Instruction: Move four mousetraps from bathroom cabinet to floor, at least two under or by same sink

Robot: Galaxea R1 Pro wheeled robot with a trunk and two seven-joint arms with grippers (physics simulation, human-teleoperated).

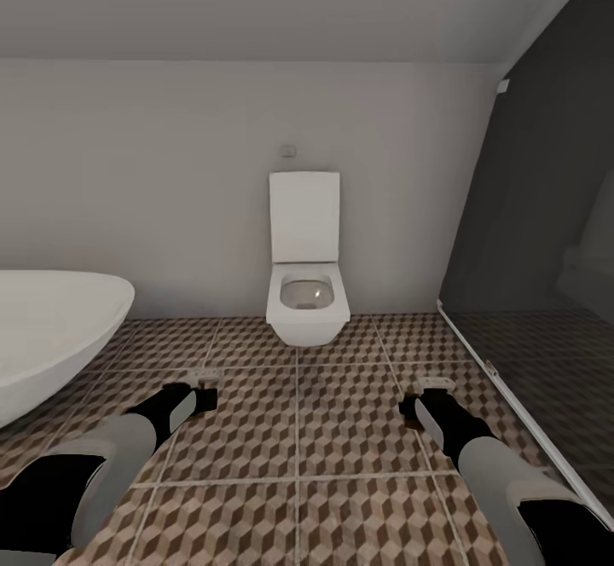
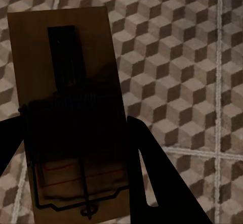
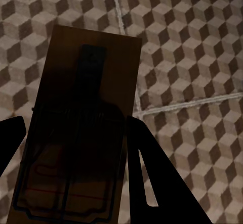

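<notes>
A mousetrap [image 2: 68,118], a flat brown wooden board with a dark wire bar and spring, sits clamped between the dark fingers [image 2: 152,178] of the left gripper [image 1: 203,385], held above the cube-patterned bathroom floor [image 1: 298,430]. A second mousetrap [image 3: 83,133] of the same kind is gripped by the right gripper [image 1: 424,392], also over the tiles and clear of them. In the head view both arms reach forward low over the floor. Ahead, a white toilet [image 1: 306,272] with its lid raised hangs on the back wall; a white oval bathtub [image 1: 47,327] sits at the left, and a dark glass shower panel [image 1: 546,293] stands at the right.
</notes>
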